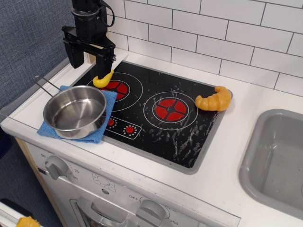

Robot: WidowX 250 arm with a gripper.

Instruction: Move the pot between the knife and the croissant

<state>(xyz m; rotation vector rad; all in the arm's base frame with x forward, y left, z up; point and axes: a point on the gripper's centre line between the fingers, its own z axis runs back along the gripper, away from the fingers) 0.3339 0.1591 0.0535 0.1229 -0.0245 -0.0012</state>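
Lower left, the pot point(75, 111) sits on a blue cloth point(105, 124) at the stove's point(189, 137) front edge. Mid-right, the croissant point(215, 100) rests on the stove's far corner. Upper left, the gripper point(90, 59) hangs open above the knife point(104, 79), fingers apart.

I counted one pot point(75, 111), one blue cloth point(102, 134), one knife point(103, 79), one croissant point(215, 100), two red burners point(171, 109) on one stove point(189, 142), one sink point(277, 161), and two grey knobs point(57, 167) below.
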